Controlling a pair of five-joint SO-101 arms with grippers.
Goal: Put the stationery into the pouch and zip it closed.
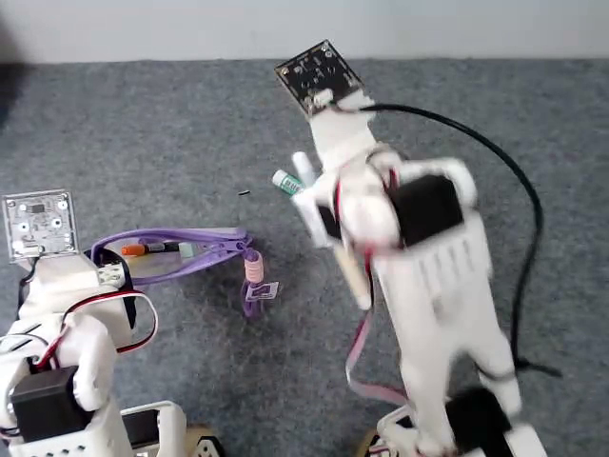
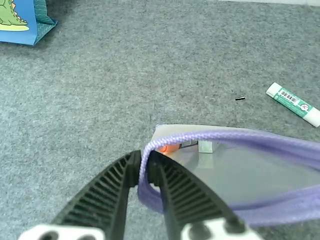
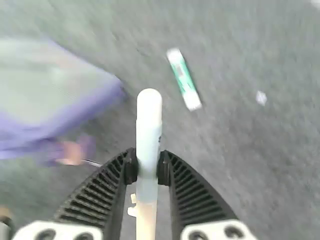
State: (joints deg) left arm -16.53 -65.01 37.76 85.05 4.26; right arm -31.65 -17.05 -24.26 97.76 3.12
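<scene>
A clear pouch (image 1: pixel 176 255) with a purple zip rim lies open on the grey carpet, with an orange pen (image 1: pixel 141 249) inside it. My left gripper (image 2: pixel 144 159) is shut on the purple rim (image 2: pixel 235 137) at the pouch's left end. A pink zip pull (image 1: pixel 253 269) hangs at the right end. My right gripper (image 3: pixel 147 162) is shut on a white and beige pen (image 3: pixel 148 125), held above the carpet just right of the pouch (image 3: pixel 50 95). A green and white glue stick (image 1: pixel 285 181) lies on the carpet beyond the pouch, close to the right gripper (image 1: pixel 322 217).
A blue paper bag (image 2: pixel 22 20) stands at the far left. A tiny black scrap (image 2: pixel 240 98) lies near the glue stick (image 2: pixel 292 103). A black cable (image 1: pixel 514 181) loops over the carpet at the right. Open carpet stretches behind the pouch.
</scene>
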